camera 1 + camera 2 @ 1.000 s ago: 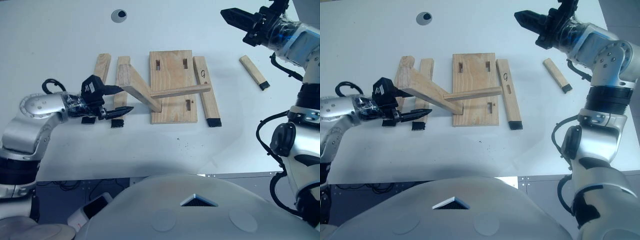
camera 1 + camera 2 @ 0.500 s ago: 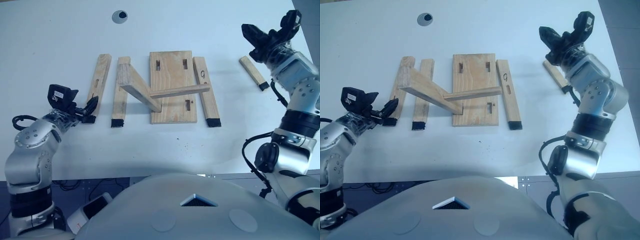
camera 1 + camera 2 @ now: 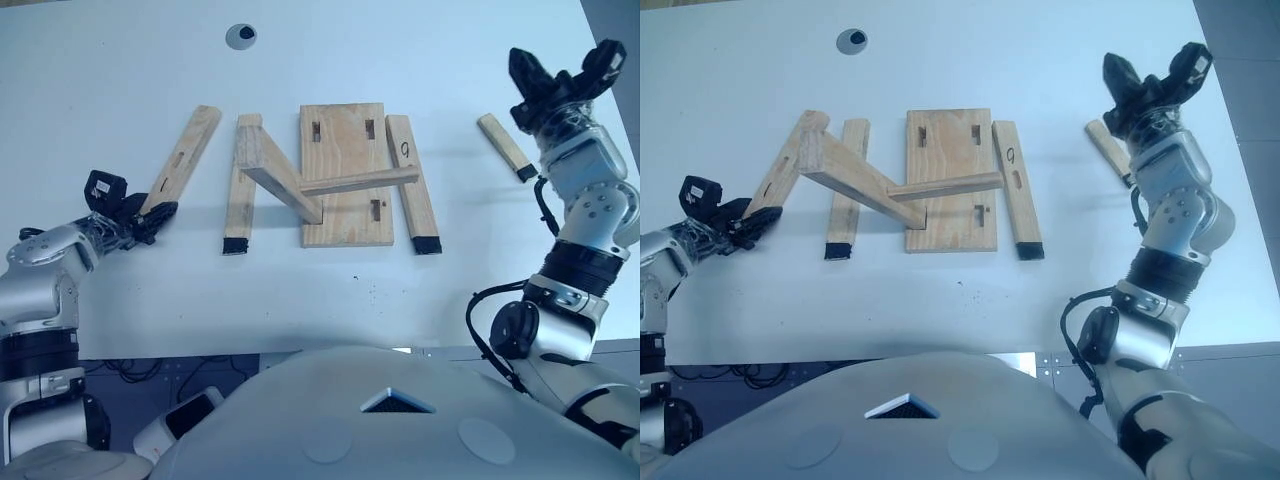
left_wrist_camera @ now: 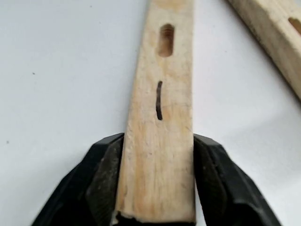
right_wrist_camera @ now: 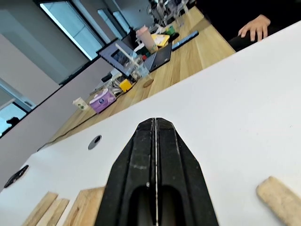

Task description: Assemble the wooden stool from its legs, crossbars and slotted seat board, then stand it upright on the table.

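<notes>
**One leg in hand, most of the stool unbuilt**

The left gripper (image 4: 159, 139) pinches one end of the outermost leg (image 4: 162, 94). The leg slants across the table (image 3: 420, 40), left of the seat board (image 3: 343, 170); whether it rests there or is slightly lifted is hard to tell. The right gripper (image 5: 155, 121), fingers pressed together and empty, hangs near the short crossbar (image 3: 507, 146). This looks like leg fetching. Next, carry it to a board slot.

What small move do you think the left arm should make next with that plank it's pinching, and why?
Probably lift the leg slightly off the table. The left gripper is shut on its end. The leg lies flat and tilted, apart from the seat board, whose upper slots look open, so it likely needs raising before it can be carried there.
</notes>
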Tool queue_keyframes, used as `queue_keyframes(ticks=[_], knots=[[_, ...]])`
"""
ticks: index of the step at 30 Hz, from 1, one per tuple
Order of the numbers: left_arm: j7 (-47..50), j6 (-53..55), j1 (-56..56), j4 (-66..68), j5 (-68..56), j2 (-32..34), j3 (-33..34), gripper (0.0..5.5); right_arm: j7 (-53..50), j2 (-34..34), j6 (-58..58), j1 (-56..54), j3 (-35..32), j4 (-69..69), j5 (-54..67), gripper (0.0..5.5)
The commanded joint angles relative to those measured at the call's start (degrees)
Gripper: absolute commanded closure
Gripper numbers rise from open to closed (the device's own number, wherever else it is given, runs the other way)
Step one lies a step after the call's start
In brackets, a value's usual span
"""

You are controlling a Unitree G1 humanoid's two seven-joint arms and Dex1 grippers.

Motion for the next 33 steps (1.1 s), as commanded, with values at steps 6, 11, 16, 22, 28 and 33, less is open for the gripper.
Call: queue_keyframes(ticks=[6,11,16,22,28,33], knots=[[-6.5,4.6,-17.8,5.5,-4.3,-0.4,-1.0,3.49,2.4,1.9,-1.0,-3.6,5.1,2.9,0.4,5.29],[-10.9,11.1,-35.5,3.2,-12.1,-1.1,-0.5,3.49,7.6,-0.4,9.9,-17.9,-0.7,12.7,13.7,4.46],[-11.8,23.6,-44.4,-5.8,-26.4,-5.1,1.9,3.49,14.5,-1.4,16.2,-31.6,-2.0,16.9,23.6,3.67],[-1.1,33.7,-45.0,-16.8,-45.4,-14.8,6.8,3.49,17.5,-0.7,15.1,-34.5,0.1,9.3,26.7,2.64],[0.9,35.1,-40.7,-21.9,-51.9,-14.6,6.3,3.49,21.3,-3.8,18.4,-34.8,-1.2,6.8,33.4,2.25],[3.7,34.7,-41.1,-20.8,-56.8,-14.2,8.0,3.49,25.9,-6.2,22.2,-32.4,-1.9,4.9,40.7,2.25]])
